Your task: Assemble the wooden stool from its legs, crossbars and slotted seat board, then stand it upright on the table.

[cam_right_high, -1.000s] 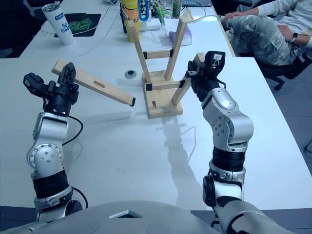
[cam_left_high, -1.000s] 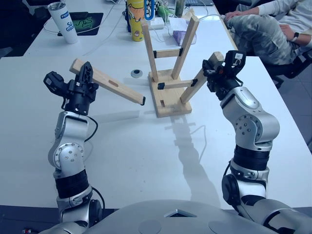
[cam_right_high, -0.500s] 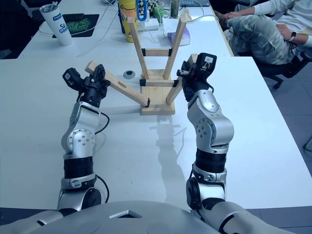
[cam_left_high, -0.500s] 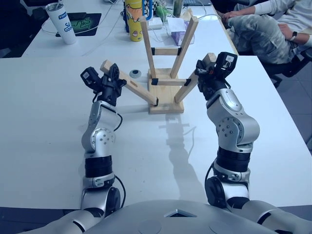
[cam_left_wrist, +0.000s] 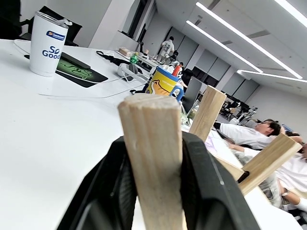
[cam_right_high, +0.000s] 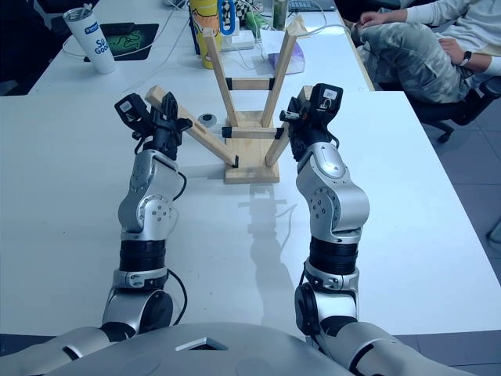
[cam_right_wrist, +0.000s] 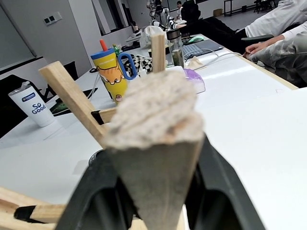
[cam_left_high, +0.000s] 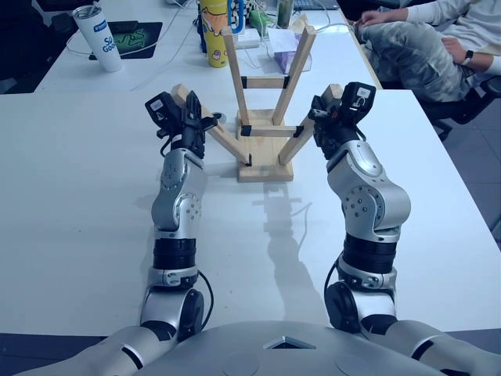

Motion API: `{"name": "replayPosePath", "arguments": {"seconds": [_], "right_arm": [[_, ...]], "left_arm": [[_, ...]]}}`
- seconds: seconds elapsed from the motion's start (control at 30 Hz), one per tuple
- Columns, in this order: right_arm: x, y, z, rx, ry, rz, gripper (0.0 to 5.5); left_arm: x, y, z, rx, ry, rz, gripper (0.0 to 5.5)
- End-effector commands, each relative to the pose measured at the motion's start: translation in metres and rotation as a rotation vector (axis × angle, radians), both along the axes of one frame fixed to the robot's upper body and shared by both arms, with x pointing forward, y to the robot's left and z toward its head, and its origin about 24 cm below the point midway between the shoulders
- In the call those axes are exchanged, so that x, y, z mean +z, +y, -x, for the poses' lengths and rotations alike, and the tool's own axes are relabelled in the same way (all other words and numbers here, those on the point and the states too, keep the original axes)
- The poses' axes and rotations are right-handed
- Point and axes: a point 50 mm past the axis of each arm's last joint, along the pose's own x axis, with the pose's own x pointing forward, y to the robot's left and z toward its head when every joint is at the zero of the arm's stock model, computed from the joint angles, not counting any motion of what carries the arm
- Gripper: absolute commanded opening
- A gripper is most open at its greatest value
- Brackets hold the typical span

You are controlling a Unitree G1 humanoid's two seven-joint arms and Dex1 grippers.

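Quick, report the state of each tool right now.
Left tool: closed on the left-hand stool leg.
Right tool: closed on the right-hand stool leg.

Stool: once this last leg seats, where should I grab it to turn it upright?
Probably the upper crossbar between the two standing legs: it lies level with open space above and below, so jaws can close over it from above. The seat board lies flat on the table, leaving no edge to get under.

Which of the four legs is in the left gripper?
The leg slanting out to the robot's left from the seat board; the right gripper holds another, two stand free.
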Motion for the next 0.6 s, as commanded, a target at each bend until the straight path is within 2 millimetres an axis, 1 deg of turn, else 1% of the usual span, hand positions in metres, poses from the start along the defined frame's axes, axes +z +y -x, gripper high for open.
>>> {"name": "replayPosePath", "arguments": {"seconds": [0.03,0.17,0.3,0.43,0.53,0.6], "right_arm": [[-0.012,0.007,0.0,-0.014,0.087,-0.053,1.03],[-0.012,0.015,-0.003,-0.015,0.107,-0.098,1.03],[-0.013,0.017,-0.004,-0.008,0.127,-0.126,1.04],[-0.013,0.019,-0.005,0.011,0.127,-0.135,1.04],[-0.011,0.022,-0.005,0.04,0.115,-0.131,1.05],[-0.008,0.024,-0.005,0.058,0.098,-0.119,1.05]], "left_arm": [[-0.029,0.001,0.006,0.064,0.222,-0.111,1.03],[-0.029,-0.008,0.008,0.07,0.258,-0.141,1.03],[-0.03,-0.014,0.01,0.056,0.274,-0.174,1.03],[-0.027,-0.021,0.011,0.038,0.253,-0.206,1.03],[-0.023,-0.035,0.013,-0.049,0.206,-0.268,1.03],[-0.025,-0.037,0.012,-0.077,0.211,-0.275,1.03]]}}
